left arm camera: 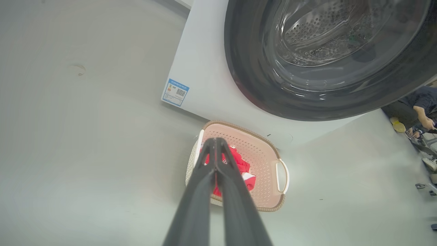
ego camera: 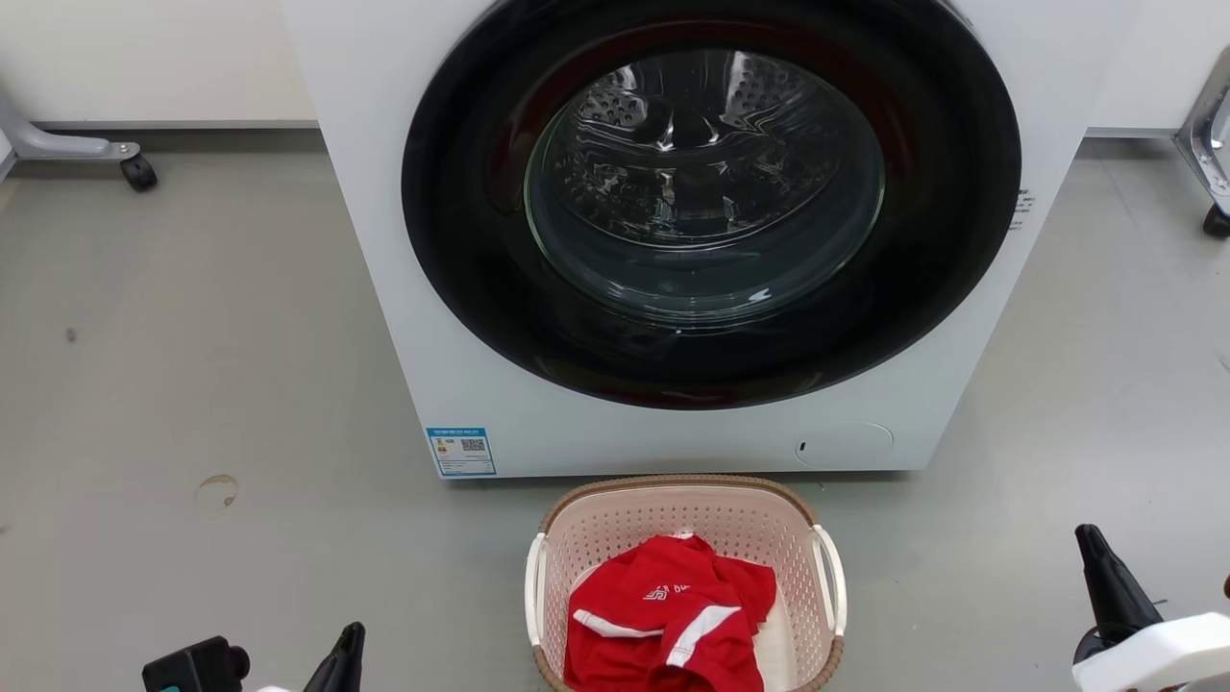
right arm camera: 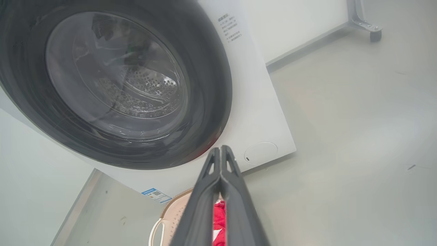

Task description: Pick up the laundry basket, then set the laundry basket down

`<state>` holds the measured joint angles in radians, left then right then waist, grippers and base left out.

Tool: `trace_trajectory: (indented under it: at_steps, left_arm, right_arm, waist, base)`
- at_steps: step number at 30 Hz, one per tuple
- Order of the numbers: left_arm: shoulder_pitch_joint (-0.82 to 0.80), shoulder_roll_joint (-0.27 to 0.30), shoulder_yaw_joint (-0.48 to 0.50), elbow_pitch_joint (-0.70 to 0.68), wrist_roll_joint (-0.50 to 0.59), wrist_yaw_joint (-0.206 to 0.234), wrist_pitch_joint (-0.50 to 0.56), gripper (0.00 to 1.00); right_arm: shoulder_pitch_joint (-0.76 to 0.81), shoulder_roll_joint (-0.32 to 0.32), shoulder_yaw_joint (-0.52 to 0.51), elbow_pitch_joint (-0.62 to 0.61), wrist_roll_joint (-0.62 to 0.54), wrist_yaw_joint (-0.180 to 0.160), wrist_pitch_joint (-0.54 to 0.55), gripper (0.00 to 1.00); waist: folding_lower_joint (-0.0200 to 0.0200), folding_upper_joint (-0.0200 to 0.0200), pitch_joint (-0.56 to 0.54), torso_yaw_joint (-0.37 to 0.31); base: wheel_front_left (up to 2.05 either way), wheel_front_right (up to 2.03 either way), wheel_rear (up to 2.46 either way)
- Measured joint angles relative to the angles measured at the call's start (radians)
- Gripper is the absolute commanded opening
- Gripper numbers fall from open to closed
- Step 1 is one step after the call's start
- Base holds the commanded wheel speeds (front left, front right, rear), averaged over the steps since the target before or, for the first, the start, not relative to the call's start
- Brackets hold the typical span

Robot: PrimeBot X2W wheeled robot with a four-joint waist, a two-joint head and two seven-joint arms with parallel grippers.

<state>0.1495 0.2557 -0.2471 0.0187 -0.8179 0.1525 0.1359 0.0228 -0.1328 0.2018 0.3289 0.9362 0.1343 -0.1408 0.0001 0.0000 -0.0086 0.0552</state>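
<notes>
The left gripper (left arm camera: 215, 140) is holding its two dark fingers pressed together on nothing, and the right gripper (right arm camera: 221, 149) is doing the same. Between them the laundry basket (ego camera: 673, 524) is sitting flat on the grey floor (ego camera: 240, 384), just in front of the washing machine (ego camera: 577, 442), with a red garment (ego camera: 663, 615) lying inside. This scene is fitting two stages: the basket waiting for the lift, or the basket already set down again; I am not able to decide. Both arms are hanging low, one at each side and well apart from the basket, with fingers pointing toward the machine.
</notes>
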Motion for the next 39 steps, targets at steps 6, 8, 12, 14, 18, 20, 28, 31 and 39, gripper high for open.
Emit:
trace_trajectory:
  at_steps: [6, 8, 12, 14, 18, 20, 28, 31, 39]
  left_arm:
    - [-0.017, -0.014, 0.021, 0.014, -0.056, -0.018, -0.005, 0.0]
    - [-0.019, -0.017, 0.028, 0.021, -0.075, -0.026, -0.005, 0.0]
    - [-0.029, -0.026, 0.04, 0.034, -0.111, -0.035, -0.006, 0.0]
    - [-0.035, -0.032, 0.048, 0.037, -0.131, -0.046, -0.007, 0.0]
    - [-0.036, -0.042, 0.062, 0.05, -0.165, -0.06, -0.009, 0.0]
    - [-0.039, -0.045, 0.068, 0.058, -0.186, -0.065, -0.009, 0.0]
    - [-0.06, -0.061, 0.094, 0.075, -0.252, -0.087, -0.013, 0.0]
    - [-0.065, -0.072, 0.103, 0.086, -0.278, -0.09, -0.013, 0.0]
    - [-0.083, -0.086, 0.133, 0.107, -0.351, -0.12, -0.014, 0.0]
  right_arm:
    - [-0.002, 0.007, -0.025, -0.006, 0.049, 0.0, 0.016, 0.0]
    - [-0.004, 0.009, -0.03, -0.008, 0.063, 0.0, 0.022, 0.0]
    - [-0.02, 0.016, -0.046, -0.012, 0.095, 0.0, 0.03, 0.0]
    - [-0.02, 0.017, -0.054, -0.013, 0.111, 0.0, 0.038, 0.0]
    - [-0.021, 0.021, -0.065, -0.014, 0.141, 0.0, 0.049, 0.0]
    - [-0.021, 0.023, -0.072, -0.014, 0.159, 0.0, 0.054, 0.0]
    - [-0.021, 0.029, -0.098, -0.016, 0.211, -0.001, 0.072, 0.0]
    - [-0.022, 0.035, -0.112, -0.018, 0.236, -0.001, 0.082, 0.0]
    - [-0.04, 0.045, -0.14, -0.022, 0.3, -0.001, 0.105, 0.0]
  waist:
    - [0.0, 0.0, 0.001, -0.004]
    - [0.0, 0.0, 0.001, -0.005]
    - [0.0, 0.0, 0.002, -0.008]
    - [0.0, 0.0, 0.002, -0.009]
    - [0.0, 0.0, 0.002, -0.012]
    - [0.0, 0.0, 0.003, -0.013]
    - [0.0, 0.0, 0.004, -0.017]
    - [0.0, 0.0, 0.004, -0.019]
    - [0.0, 0.0, 0.005, -0.025]
  base:
    - [0.0, 0.0, 0.0]
    - [0.0, 0.0, 0.0]
    - [0.0, 0.0, 0.0]
    - [0.0, 0.0, 0.0]
    - [0.0, 0.0, 0.0]
    - [0.0, 0.0, 0.0]
    - [0.0, 0.0, 0.0]
    - [0.0, 0.0, 0.0]
    - [0.0, 0.0, 0.0]
